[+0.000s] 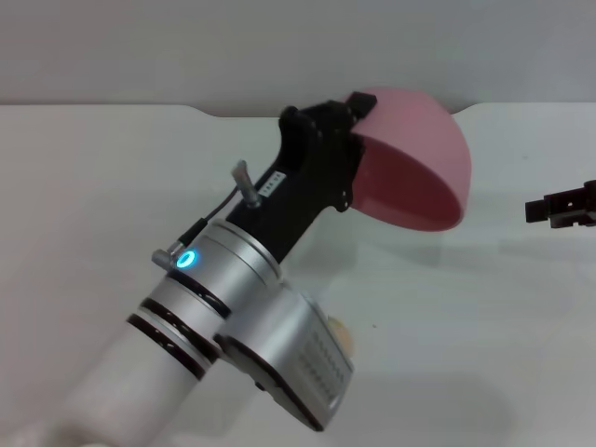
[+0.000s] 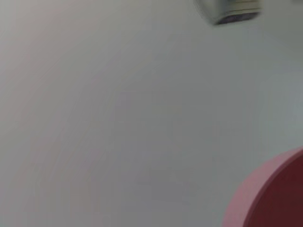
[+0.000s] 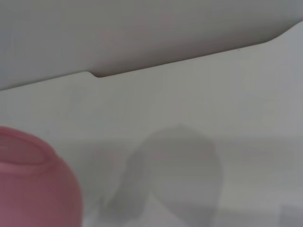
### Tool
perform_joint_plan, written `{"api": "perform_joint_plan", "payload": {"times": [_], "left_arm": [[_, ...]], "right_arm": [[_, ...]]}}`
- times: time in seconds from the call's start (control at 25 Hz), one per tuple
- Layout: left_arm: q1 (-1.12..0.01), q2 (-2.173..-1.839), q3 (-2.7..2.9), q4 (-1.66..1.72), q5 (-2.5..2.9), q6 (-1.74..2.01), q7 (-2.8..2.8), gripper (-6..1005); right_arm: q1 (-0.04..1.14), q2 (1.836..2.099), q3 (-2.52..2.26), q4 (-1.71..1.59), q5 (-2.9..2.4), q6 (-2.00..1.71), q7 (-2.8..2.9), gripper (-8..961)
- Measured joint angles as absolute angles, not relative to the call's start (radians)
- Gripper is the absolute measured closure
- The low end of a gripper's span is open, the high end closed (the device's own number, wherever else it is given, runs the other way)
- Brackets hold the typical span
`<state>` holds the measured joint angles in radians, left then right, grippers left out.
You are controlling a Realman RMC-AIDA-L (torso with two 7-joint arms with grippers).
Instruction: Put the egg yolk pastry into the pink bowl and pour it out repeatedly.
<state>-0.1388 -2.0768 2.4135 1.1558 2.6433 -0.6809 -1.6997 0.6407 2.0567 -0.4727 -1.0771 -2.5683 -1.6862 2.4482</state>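
Both arms visible in head view: left gripper (image 1: 358,116) at upper centre clamps the rim of the pink bowl (image 1: 419,163), held in the air above the white table (image 1: 484,335) and tipped on its side, mouth facing down-left. Egg yolk pastry (image 1: 341,333) peeks out at lower centre, mostly hidden behind the left arm's wrist. Right gripper (image 1: 563,207) sits at right edge, cannot tell if parted or closed.
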Motion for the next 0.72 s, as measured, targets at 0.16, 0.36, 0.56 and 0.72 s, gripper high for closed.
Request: {"api": "perform_joint_plan", "payload": {"times": [0.16, 0.36, 0.56, 0.72], "left_arm": [[-0.189, -2.078, 2.459, 1.098, 2.532, -0.785, -1.645, 999], [-0.2, -2.076, 2.433, 1.172, 2.323, -0.809, -1.651, 999], [-0.186, -2.067, 2.321, 1.298, 2.11, -0.681, -1.656, 1000], [-0.176, -2.064, 2.006, 1.428, 1.777, -0.178, -1.666, 1000]], "right_arm": [[0.633, 2.06, -0.473, -1.074, -2.566, -1.691, 2.445, 457], [0.636, 2.061, -0.492, -1.062, -2.564, -1.699, 2.42, 455], [0.653, 2.062, -0.522, -1.045, -2.559, -1.7, 2.398, 453], [0.663, 2.063, -0.591, -1.041, -2.519, -1.7, 2.368, 452]]}}
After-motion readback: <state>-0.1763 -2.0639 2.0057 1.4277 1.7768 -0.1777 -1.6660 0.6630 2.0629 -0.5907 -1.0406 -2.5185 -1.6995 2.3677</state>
